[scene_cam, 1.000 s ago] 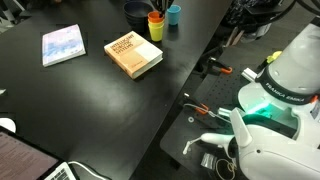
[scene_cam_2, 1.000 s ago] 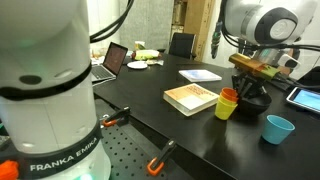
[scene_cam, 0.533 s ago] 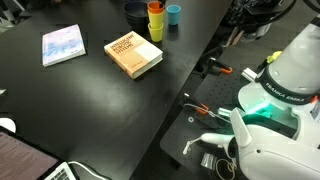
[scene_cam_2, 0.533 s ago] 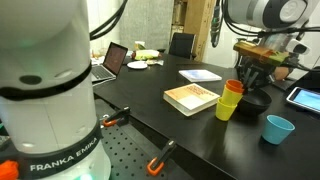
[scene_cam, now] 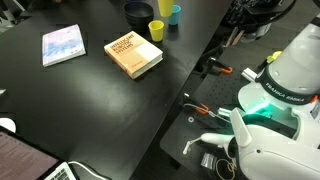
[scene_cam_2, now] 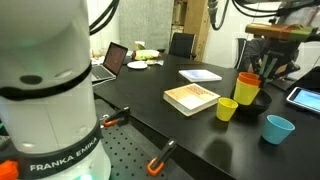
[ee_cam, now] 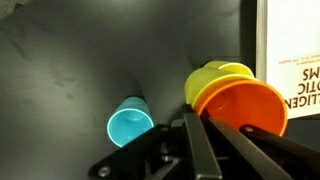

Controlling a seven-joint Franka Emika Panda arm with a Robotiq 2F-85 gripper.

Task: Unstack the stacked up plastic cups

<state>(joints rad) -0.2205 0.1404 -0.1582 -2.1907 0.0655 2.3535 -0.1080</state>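
Note:
A yellow cup (scene_cam_2: 227, 109) stands upright on the black table (scene_cam_2: 170, 125), also seen in an exterior view (scene_cam: 157, 30) and in the wrist view (ee_cam: 213, 76). My gripper (scene_cam_2: 254, 74) is shut on the rim of the orange cup (scene_cam_2: 248, 92) and holds it in the air, beside and above the yellow cup. In the wrist view the fingers (ee_cam: 205, 126) pinch the orange cup's (ee_cam: 245, 106) rim. The teal-blue cup (scene_cam_2: 278, 128) stands alone nearby and shows in the wrist view (ee_cam: 130, 126). A second yellow cup sits around the orange one.
A tan book (scene_cam_2: 191, 97) lies next to the cups, and a pale blue book (scene_cam: 63, 44) lies further off. A wide dark bowl (scene_cam: 138, 11) sits behind the cups. A laptop (scene_cam_2: 113, 61) and a tablet (scene_cam_2: 304, 97) lie on the table.
The gripper has lifted the orange cup, with a yellow cup around it, up out of the lower yellow cup and carried it sideways. The lower yellow cup stays on the table, and the teal-blue cup has not moved.

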